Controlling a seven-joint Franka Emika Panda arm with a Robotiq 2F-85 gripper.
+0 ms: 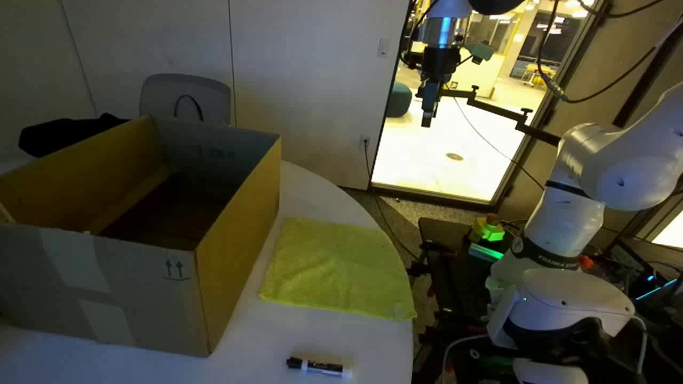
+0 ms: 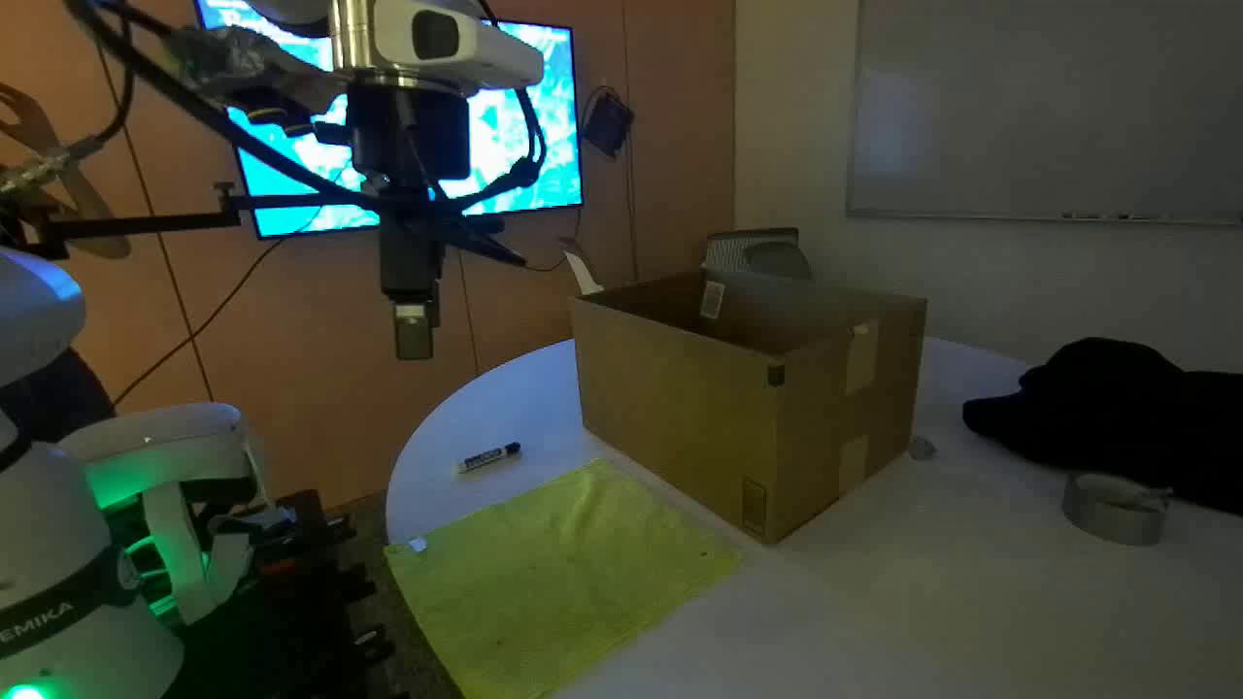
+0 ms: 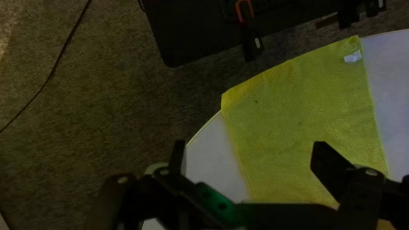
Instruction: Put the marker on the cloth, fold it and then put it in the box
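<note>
The marker [image 1: 319, 367] lies on the white table beside the cloth; it also shows in an exterior view [image 2: 489, 457] and is out of the wrist view. The yellow-green cloth [image 1: 339, 266] lies flat and unfolded at the table's edge, also in an exterior view [image 2: 563, 582] and the wrist view [image 3: 303, 118]. The brown cardboard box [image 1: 240, 240] stands open beside the cloth, also in an exterior view [image 2: 680, 408]. My gripper [image 3: 248, 155] is open and empty, pointing down high above the table; it also shows in both exterior views [image 1: 428, 118] [image 2: 414, 335].
The round white table [image 2: 874, 602] has a curved edge at the cloth. A tape roll [image 2: 1115, 507] and a black garment [image 2: 1117, 417] lie beyond the box. A chair [image 1: 184, 98] stands behind. A dark robot stand with clamps [image 3: 198, 32] is next to the table.
</note>
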